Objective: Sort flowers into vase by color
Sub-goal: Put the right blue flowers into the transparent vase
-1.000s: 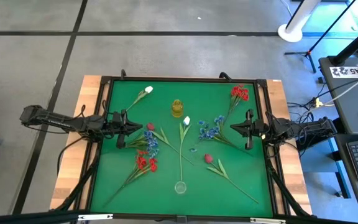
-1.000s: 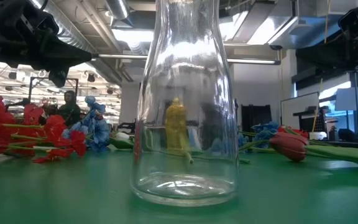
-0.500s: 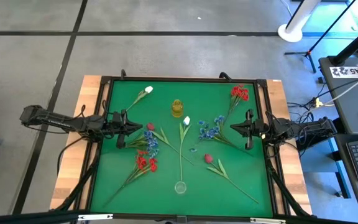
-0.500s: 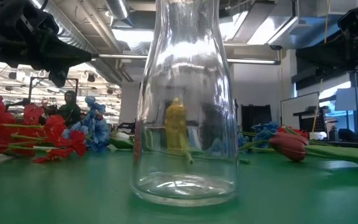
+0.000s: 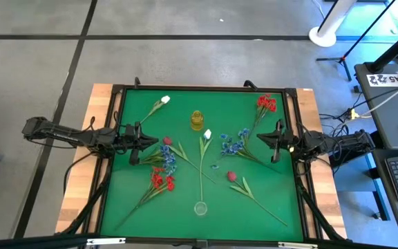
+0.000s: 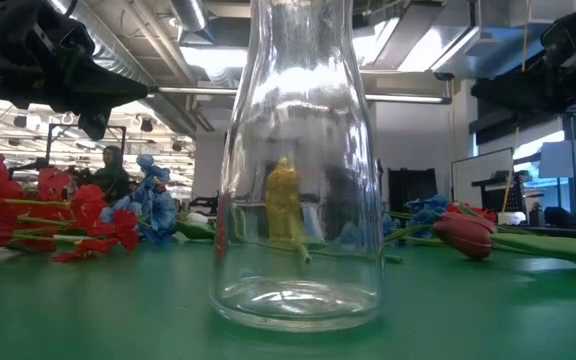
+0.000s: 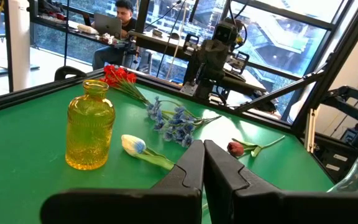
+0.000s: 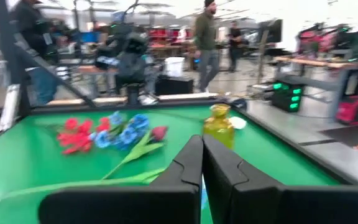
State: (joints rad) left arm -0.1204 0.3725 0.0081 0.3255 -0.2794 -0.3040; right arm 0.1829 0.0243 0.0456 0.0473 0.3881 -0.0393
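Flowers lie flat on the green mat. In the high view a white bud (image 5: 164, 99) lies far left and another white bud (image 5: 207, 133) in the middle. A red cluster (image 5: 266, 103) and blue cluster (image 5: 235, 145) lie right. A rosebud (image 5: 167, 140), blue cluster (image 5: 167, 160) and red cluster (image 5: 162, 181) lie left. A second rosebud (image 5: 231, 176) lies near right. The yellow vase (image 5: 197, 120) and clear vase (image 5: 200, 207) stand upright. My left gripper (image 5: 149, 139) is shut beside the left rosebud. My right gripper (image 5: 258, 140) is shut near the right blue cluster.
A raised dark frame (image 5: 206, 88) borders the mat. The clear vase (image 6: 298, 160) fills the low view, with the yellow vase (image 6: 283, 200) behind it. Bare mat shows along the near edge on either side of the clear vase. People stand in the room beyond.
My right gripper has shifted a little toward the table's far edge, still shut. The flowers, both vases and my left arm have stayed where they were.
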